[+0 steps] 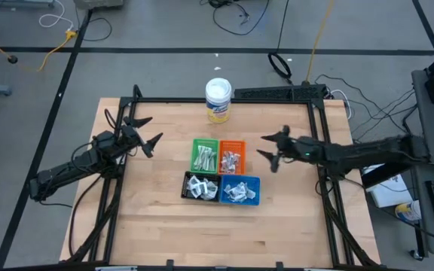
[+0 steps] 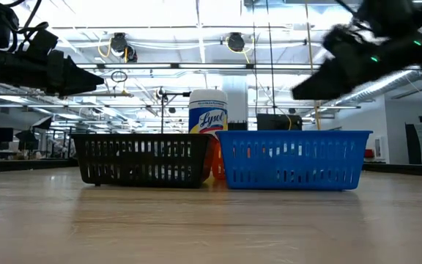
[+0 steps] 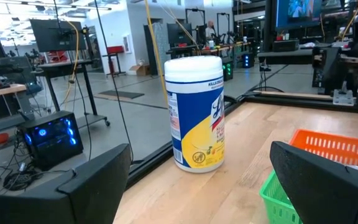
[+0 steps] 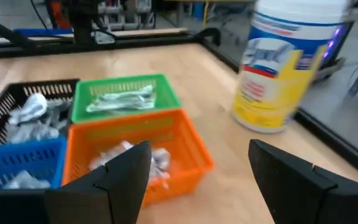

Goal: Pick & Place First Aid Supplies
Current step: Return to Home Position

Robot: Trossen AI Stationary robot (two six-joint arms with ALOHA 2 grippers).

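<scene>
White-grey flat packets (image 1: 237, 190) and pale wrapped strips (image 1: 204, 156) lie in your four coloured plastic mesh trays (image 1: 258, 197) mid-worktop. Your left tool (image 1: 148, 131) and right tool (image 1: 268, 147) hang toward the left and right edges, fingers spread, empty.

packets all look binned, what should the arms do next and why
Probably draw the left gripper and right gripper back to rest: both hang open and empty beside the trays, the packets in view lie inside trays, and none shows on the table.
</scene>
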